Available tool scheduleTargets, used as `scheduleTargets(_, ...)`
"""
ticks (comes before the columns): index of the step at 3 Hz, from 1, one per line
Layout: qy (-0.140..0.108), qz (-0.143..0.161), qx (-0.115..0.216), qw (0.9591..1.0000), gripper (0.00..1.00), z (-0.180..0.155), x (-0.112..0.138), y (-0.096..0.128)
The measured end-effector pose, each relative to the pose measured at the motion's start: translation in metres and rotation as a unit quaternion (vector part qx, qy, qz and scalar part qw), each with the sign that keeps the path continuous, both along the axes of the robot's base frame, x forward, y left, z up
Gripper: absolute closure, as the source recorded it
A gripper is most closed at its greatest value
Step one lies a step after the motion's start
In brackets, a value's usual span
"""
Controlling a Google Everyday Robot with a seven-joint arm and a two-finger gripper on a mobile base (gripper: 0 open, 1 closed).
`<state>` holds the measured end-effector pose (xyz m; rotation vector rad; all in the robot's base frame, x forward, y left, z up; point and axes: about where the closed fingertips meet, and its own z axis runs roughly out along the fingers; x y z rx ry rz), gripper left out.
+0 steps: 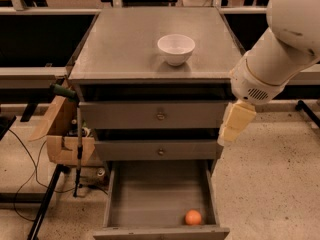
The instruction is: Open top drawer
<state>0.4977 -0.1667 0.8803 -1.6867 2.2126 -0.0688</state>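
Note:
The top drawer [125, 115] is the widest grey front of the cabinet, just under the cabinet top, with a small round knob [160, 116] at its centre. Its front stands about flush with the drawer below. My gripper [235, 125] is cream-coloured and hangs from the white arm [280, 49]. It points down beside the cabinet's front right corner, level with the top drawer's right end and right of the knob. It holds nothing that I can see.
A white bowl [176, 49] stands on the cabinet top [125, 44]. The middle drawer [130, 150] is shut. The bottom drawer [160, 199] is pulled out with an orange ball [193, 217] in it. A cardboard box [62, 134] and a stand with cables are on the left.

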Motion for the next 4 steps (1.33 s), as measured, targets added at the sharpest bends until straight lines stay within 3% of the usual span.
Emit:
scheduleTargets(1, 0.015, 0.001, 0.01, 0.9998, 0.0, -0.026, 0.009, 0.013)
scheduleTargets(4, 0.028, 0.0, 0.006, 0.9996, 0.0, -0.059, 0.018, 0.02)
